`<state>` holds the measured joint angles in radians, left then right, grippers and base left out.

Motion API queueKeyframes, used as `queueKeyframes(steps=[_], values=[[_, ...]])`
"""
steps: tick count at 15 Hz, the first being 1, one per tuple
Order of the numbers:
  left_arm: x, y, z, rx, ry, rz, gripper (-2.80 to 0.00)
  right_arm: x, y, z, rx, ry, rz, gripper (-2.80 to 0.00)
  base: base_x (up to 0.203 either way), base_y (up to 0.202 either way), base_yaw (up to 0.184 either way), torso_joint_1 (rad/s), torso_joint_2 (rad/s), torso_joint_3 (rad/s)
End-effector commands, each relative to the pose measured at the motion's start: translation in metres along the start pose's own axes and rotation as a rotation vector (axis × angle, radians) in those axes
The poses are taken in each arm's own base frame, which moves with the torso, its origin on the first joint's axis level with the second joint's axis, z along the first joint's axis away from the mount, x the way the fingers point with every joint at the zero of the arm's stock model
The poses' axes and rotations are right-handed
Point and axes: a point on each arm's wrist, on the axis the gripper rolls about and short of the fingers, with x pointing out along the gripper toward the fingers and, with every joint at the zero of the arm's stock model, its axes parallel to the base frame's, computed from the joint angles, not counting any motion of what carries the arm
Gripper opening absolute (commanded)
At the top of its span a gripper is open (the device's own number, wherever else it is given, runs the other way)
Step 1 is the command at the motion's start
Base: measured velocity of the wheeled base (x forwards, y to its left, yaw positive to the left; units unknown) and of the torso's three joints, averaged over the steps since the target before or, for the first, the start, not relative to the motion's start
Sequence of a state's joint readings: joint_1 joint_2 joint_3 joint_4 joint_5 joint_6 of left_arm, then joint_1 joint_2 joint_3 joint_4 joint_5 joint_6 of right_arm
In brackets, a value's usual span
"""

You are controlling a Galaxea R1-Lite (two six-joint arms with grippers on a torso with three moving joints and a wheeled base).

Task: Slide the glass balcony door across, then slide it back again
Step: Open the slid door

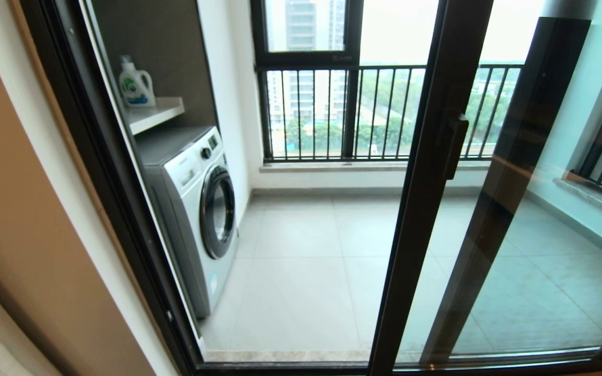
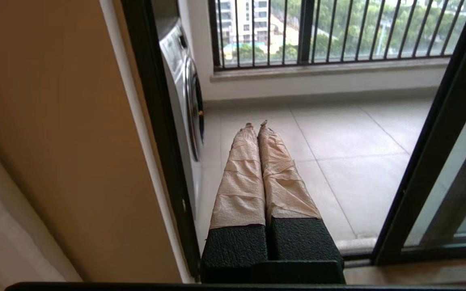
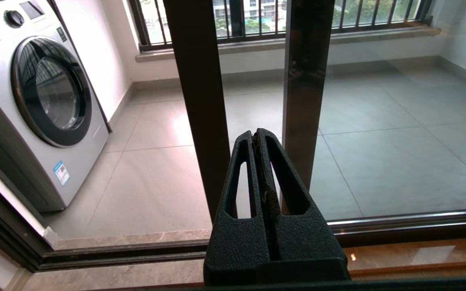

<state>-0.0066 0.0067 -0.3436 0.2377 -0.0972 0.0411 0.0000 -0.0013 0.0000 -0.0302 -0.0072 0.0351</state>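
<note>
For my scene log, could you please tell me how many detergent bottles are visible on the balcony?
1. The white plastic detergent bottle with a green label stands on the white shelf above the white front-loading washing machine. Others may be hidden behind the dark door frame.

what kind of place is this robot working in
Most likely a flat high up in a residential block, at the threshold of an enclosed laundry balcony. A front-loading washing machine stands under a shelf with a detergent bottle, the glass balcony door stands partly open, and towers show beyond the railing window.
</note>
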Motion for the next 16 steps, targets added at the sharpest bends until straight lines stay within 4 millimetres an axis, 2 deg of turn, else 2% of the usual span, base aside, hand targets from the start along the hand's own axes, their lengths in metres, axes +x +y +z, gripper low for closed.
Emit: queueKeyframes(steps=[1,3,16], values=[[0.020,0.000,-0.047,0.014,0.109,-0.009,-2.80,0.001,0.000,-0.003,0.000,0.013,-0.001,-2.80,0.000,0.000,0.000,0.000,0.00,0.000],[0.028,0.001,-0.072,0.082,0.141,0.029,-2.80,0.001,0.000,-0.003,0.000,0.013,-0.001,-2.80,0.000,0.000,0.000,0.000,0.00,0.000],[0.028,0.002,-0.069,-0.007,0.106,0.084,-2.80,0.001,0.000,-0.003,0.000,0.012,-0.001,-2.80,0.000,0.000,0.000,0.000,0.00,0.000]])
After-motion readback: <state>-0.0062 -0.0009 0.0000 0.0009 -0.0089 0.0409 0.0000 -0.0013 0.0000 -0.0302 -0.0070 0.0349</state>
